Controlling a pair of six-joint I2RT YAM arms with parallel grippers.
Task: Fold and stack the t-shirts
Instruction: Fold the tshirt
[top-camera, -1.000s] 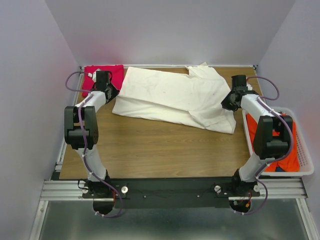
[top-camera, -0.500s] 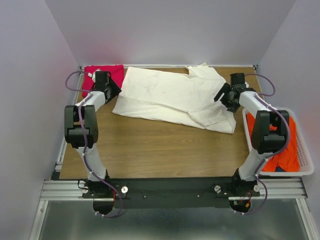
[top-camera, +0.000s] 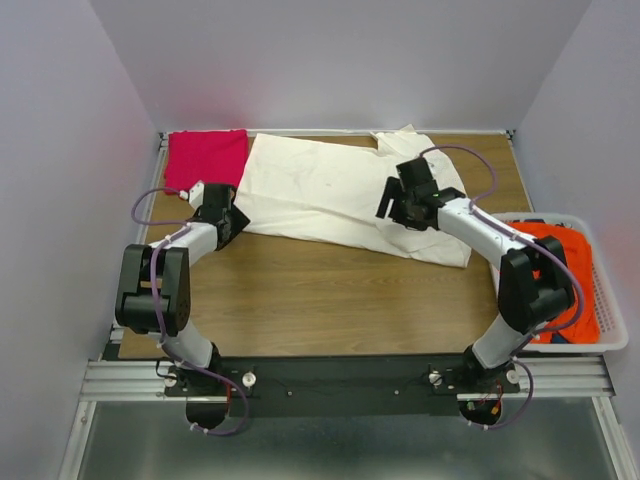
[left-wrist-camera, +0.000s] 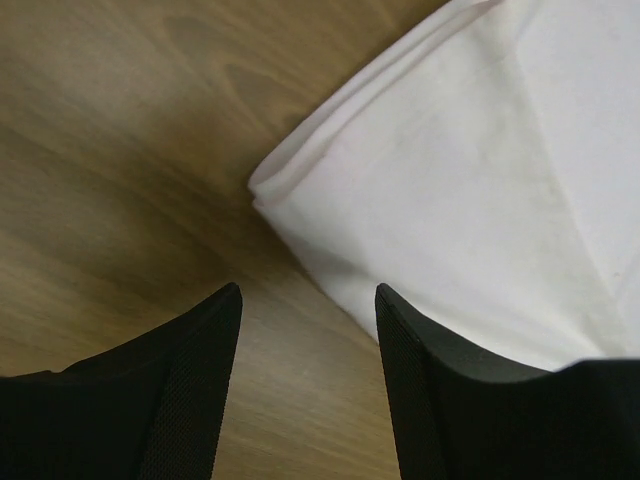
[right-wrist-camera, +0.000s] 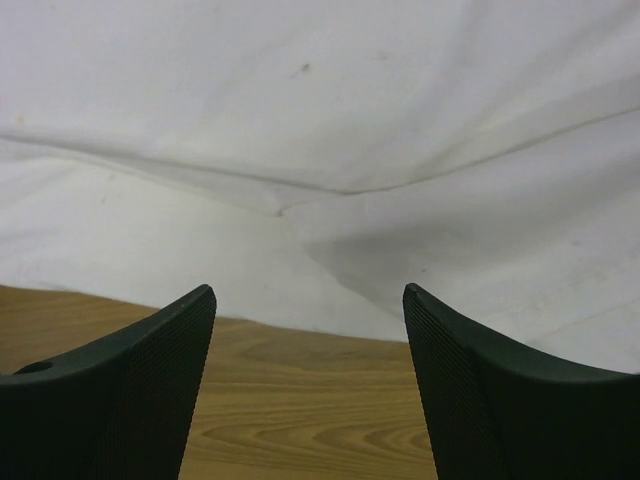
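The cream-white t-shirt (top-camera: 335, 190) lies spread flat across the back of the table. A magenta-pink t-shirt (top-camera: 207, 157) lies folded at the back left corner. An orange-red t-shirt (top-camera: 565, 280) is bunched in the basket on the right. My left gripper (top-camera: 232, 220) hovers open beside the cream shirt's near left corner; in the left wrist view that doubled corner (left-wrist-camera: 275, 180) lies just ahead of the gripper (left-wrist-camera: 308, 295). My right gripper (top-camera: 390, 208) is open over the shirt's near edge (right-wrist-camera: 300, 310), with cloth and wood showing between the fingertips (right-wrist-camera: 310, 292). Neither holds anything.
A white plastic laundry basket (top-camera: 580, 347) sits at the table's right edge beside the right arm. Bare wooden tabletop (top-camera: 330, 290) stretches from the shirt to the arm bases. Walls close in the back and both sides.
The left gripper has drawn back toward me from the magenta shirt to the cream shirt's near left corner. The right gripper has swung left from the table's right side onto the shirt's near edge.
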